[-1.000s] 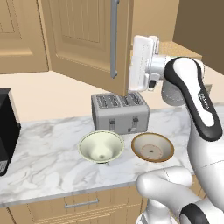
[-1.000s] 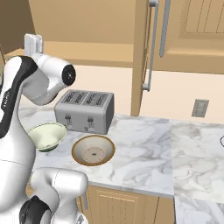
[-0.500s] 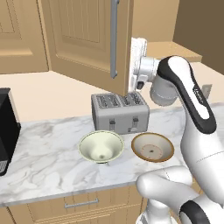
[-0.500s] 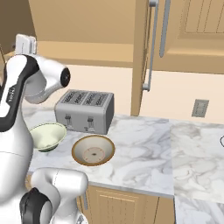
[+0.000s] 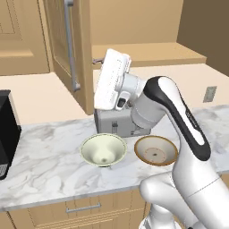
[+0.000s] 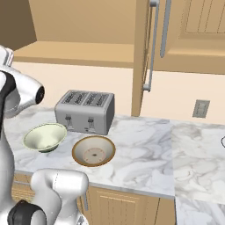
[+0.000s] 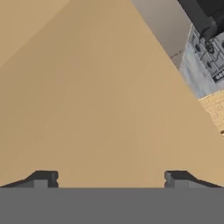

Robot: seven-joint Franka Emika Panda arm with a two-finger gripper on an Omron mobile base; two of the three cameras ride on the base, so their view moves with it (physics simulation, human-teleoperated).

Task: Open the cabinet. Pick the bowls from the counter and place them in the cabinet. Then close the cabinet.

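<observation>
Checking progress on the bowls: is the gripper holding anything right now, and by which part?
Nothing is held. The gripper is open with only the tan cabinet door between its fingertips; both bowls sit on the counter.

A silver 4-slot toaster (image 6: 85,112) stands upright; a black appliance (image 5: 8,127) sits well apart; a wall outlet (image 6: 201,108) beyond.

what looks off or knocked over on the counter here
Nothing stands out. Both bowls, cream and brown-rimmed, sit upright and apart on the counter before the toaster. Both cabinet doors are swung open, as the job needs.
</observation>
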